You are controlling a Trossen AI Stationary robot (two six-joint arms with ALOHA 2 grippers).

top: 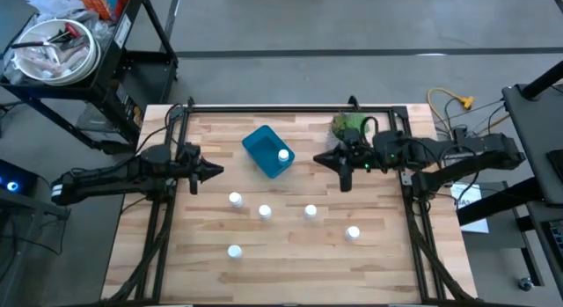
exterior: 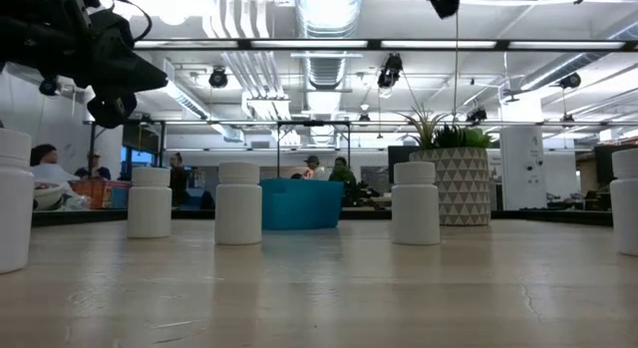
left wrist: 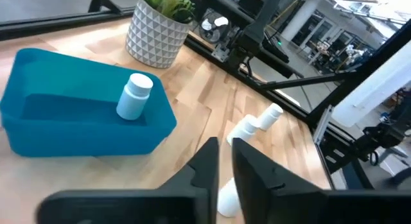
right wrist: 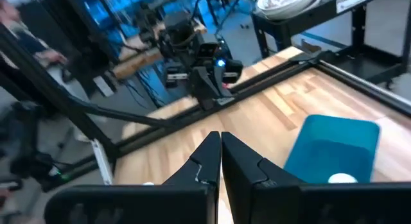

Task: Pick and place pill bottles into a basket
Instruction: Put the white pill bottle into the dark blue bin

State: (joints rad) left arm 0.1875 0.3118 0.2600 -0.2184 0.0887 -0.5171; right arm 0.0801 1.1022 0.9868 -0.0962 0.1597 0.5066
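— How far'd it got?
— 1 of 6 pill bottles (top: 283, 155) sat in the basket (top: 260, 145), mid-worktop toward the back edge; 5 left nearer the front. Left gripper (top: 214, 170) barely parted, right gripper (top: 322, 157) together, both empty.

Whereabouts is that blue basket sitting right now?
From above, the blue basket sits toward the table's far edge, slightly left of centre, turned at an angle between the two arms, with one pill bottle inside and the potted plant off to its right.
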